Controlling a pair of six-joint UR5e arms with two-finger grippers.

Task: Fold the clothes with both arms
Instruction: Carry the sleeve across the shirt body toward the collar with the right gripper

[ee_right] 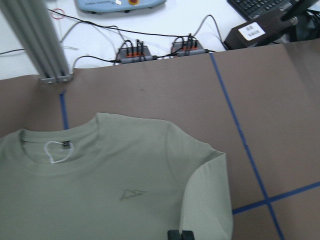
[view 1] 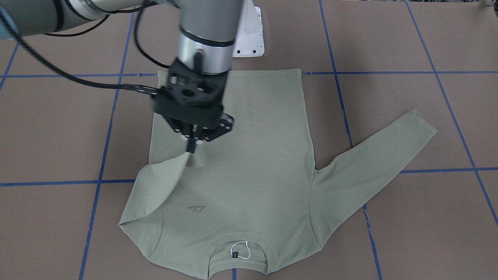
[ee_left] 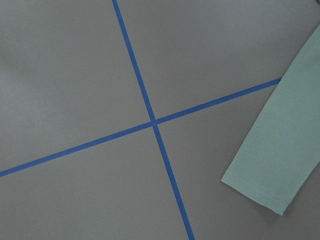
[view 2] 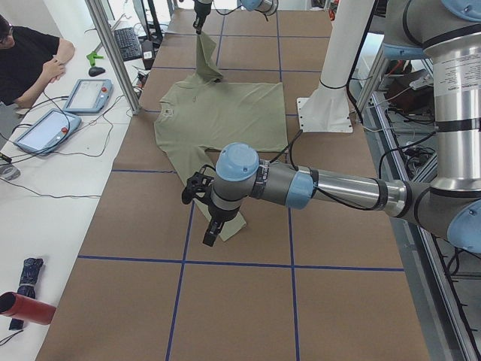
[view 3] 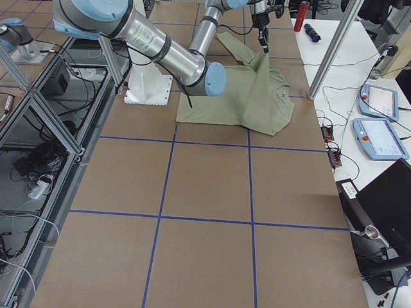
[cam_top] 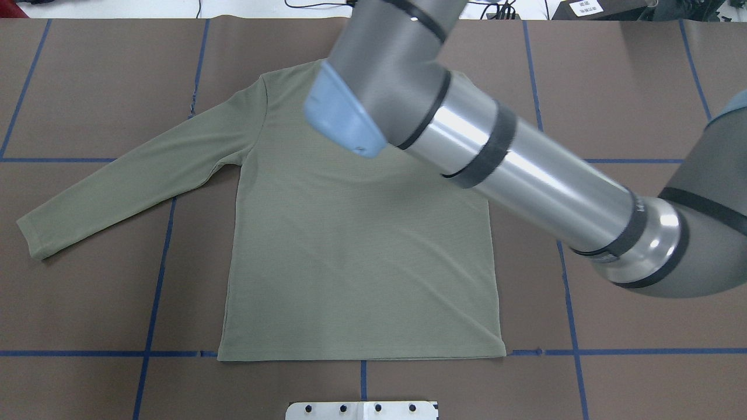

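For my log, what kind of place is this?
Probably a robotics lab: a table with a blue tape grid, teach pendants on the side bench, the right gripper pinching a shirt sleeve.

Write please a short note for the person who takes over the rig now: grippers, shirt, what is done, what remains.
Right gripper: fingers shut on the end of one sleeve, held raised over the body of the shirt.
Left gripper: seen only from the side, so open or shut cannot be told; it hovers by the cuff of the other sleeve, which lies spread on the table.
Shirt: front up, body flat; no fold finished.
Left to do, probably: lay the raised sleeve across the chest, fold in the other sleeve, then fold the body.
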